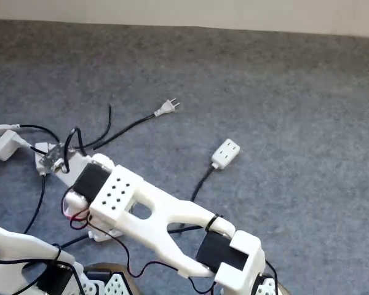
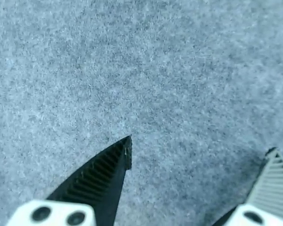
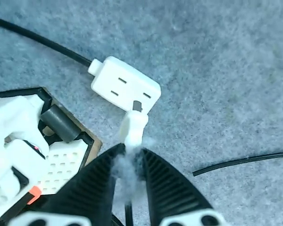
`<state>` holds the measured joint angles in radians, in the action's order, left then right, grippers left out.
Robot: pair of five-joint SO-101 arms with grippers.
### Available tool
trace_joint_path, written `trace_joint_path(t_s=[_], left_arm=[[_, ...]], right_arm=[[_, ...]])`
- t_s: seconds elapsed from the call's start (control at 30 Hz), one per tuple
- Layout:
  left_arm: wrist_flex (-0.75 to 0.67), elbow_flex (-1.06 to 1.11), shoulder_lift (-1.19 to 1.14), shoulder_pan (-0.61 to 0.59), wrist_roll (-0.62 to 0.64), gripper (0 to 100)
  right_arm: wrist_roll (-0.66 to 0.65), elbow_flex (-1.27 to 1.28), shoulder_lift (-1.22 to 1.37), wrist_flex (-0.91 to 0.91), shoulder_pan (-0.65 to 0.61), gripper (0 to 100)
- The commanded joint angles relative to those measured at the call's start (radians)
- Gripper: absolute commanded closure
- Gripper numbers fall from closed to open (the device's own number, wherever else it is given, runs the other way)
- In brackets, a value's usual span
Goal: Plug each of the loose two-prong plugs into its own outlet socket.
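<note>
My right gripper (image 3: 132, 150) is shut on a white two-prong plug (image 3: 133, 126). The plug's prong end meets the end socket of a white outlet block (image 3: 125, 87) lying on the grey carpet; a dark prong still shows at the joint. In the high view this block (image 1: 3, 145) lies left of centre near the front, with the right arm (image 1: 147, 215) stretched across to it. A second outlet block (image 1: 226, 153) lies mid-carpet on its black cord. A loose plug (image 1: 166, 109) lies farther back. My left gripper (image 2: 200, 148) hangs open over bare carpet.
Black cables (image 1: 120, 130) loop around the right arm's wrist, and a loose cable end (image 3: 240, 162) lies beside the gripper. The left arm (image 1: 24, 258) sits folded at the near left corner. Open carpet (image 1: 295, 92) spreads to the right and back.
</note>
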<state>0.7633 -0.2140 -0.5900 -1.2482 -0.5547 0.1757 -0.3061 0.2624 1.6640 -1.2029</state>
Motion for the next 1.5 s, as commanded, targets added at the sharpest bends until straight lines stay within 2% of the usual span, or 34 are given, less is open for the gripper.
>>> trace_joint_path(t_s=[0.0,0.9,1.13,1.47], left_arm=[[-0.014,-0.042,0.008,-0.002,-0.003,59],[-0.014,-0.044,0.008,-0.015,-0.003,59],[-0.015,-0.045,0.008,-0.022,-0.005,59],[-0.015,-0.041,0.008,-0.022,-0.005,59]], right_arm=[[0.0,0.002,-0.024,-0.012,-0.019,99.4],[0.0,0.059,-0.021,-0.062,0.028,99.4],[0.0,0.047,0.11,-0.059,0.03,99.4],[0.0,0.016,0.11,-0.058,0.035,99.4]])
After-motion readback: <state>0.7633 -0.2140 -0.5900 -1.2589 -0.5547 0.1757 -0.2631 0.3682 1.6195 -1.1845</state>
